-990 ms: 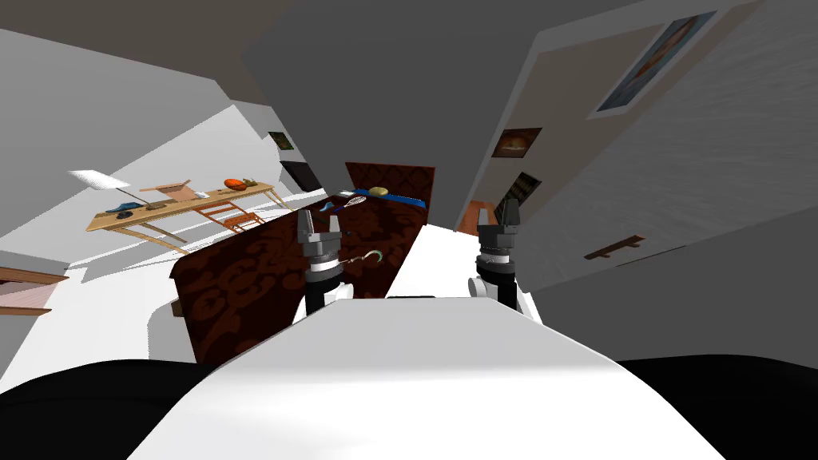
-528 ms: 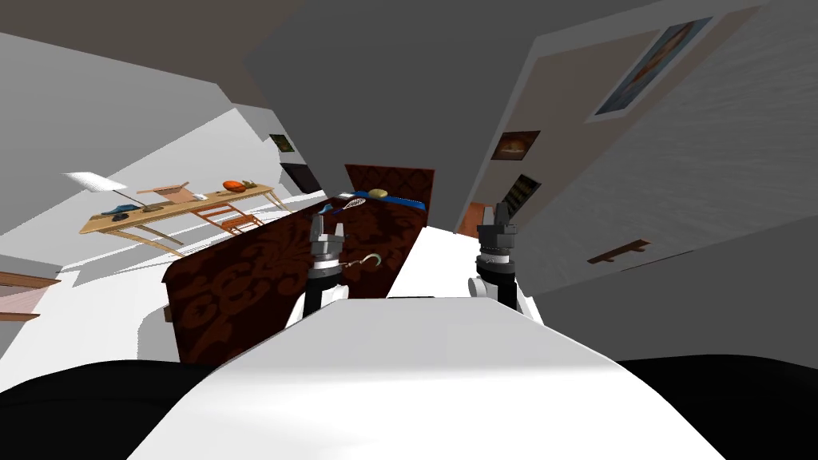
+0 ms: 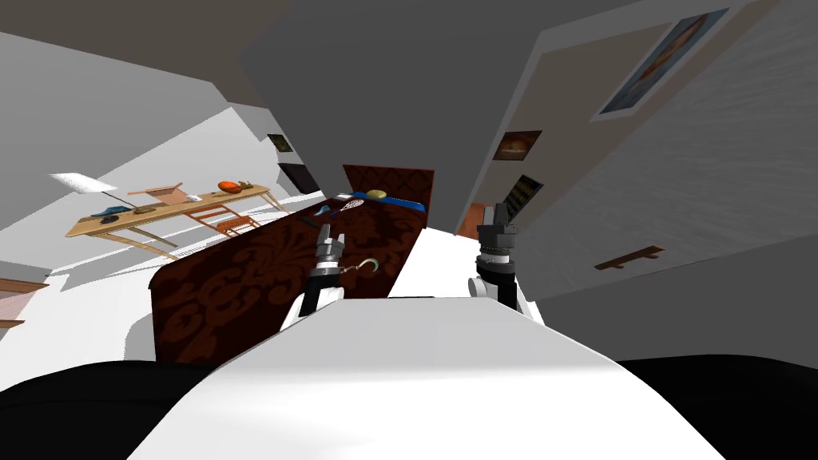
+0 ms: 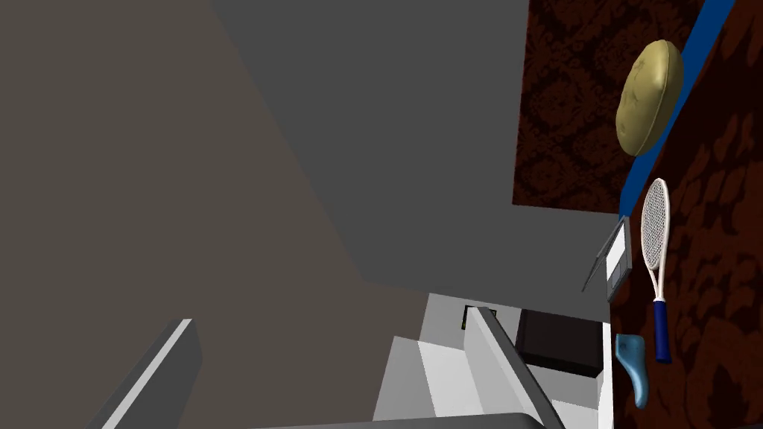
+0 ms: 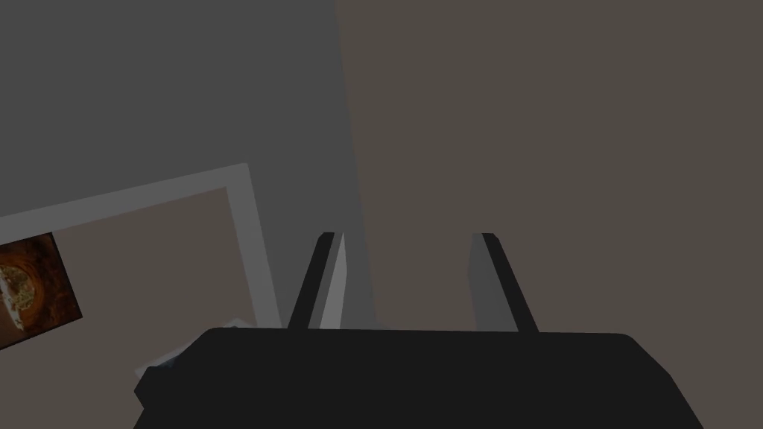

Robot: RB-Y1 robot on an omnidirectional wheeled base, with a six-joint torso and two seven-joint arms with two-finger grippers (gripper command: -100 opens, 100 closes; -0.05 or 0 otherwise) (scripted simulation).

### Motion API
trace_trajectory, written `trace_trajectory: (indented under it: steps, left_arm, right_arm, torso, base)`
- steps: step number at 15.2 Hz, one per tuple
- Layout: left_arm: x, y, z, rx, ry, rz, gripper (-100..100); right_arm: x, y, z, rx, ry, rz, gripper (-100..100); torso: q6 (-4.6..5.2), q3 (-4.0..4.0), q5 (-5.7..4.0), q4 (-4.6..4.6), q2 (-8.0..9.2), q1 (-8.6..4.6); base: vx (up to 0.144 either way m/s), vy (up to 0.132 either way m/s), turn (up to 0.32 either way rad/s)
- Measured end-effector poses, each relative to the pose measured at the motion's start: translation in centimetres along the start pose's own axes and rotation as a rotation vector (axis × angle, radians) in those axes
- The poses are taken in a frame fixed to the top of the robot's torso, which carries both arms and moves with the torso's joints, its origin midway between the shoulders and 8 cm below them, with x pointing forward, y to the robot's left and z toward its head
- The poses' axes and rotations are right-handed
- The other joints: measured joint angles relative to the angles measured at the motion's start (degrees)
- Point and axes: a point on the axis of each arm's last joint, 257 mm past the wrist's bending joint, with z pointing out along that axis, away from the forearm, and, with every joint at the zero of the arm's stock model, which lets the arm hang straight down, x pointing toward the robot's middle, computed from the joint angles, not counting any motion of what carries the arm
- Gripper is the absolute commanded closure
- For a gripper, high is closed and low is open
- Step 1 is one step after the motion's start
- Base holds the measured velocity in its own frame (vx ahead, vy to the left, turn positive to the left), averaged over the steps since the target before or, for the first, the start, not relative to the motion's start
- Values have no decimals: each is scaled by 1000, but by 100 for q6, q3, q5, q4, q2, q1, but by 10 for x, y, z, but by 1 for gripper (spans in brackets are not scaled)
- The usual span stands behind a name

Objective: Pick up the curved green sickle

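I'm holding my left gripper (image 3: 332,235), fingers spread wide, just beside the green sickle (image 3: 370,262) lying on the dark red bed (image 3: 240,279). My right gripper (image 3: 500,212) is hanging off the bed's side, fingers apart.

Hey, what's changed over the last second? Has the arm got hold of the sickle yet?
Not yet. The head view spread outward, the desk sliding left and the wall hook right: that is my own move. The left gripper turned at the wrist and dipped slightly, fingers still open and holding nothing. The green sickle still lies on the dark red bed cover, just to that gripper's right. The right gripper stayed raised and open.
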Motion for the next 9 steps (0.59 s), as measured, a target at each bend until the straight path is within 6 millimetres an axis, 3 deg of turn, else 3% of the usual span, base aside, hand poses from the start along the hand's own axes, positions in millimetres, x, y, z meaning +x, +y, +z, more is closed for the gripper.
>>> trace_trajectory:
  steps: [3, 9]
  left_arm:
    - [-13, 36, -7, -97, -27, -1, -100]
    - [-48, 88, -20, -264, -84, -3, -100]
  right_arm:
    - [0, 0, 0, 0, 0, 0, 0]
    - [0, 0, 0, 0, 0, 0, 0]
  torso:
    - [1, -2, 0, -1, -3, -2]
    - [0, -2, 0, -1, -4, 0]
  base:
    - [100, -25, -3]
    - [87, -17, -1]
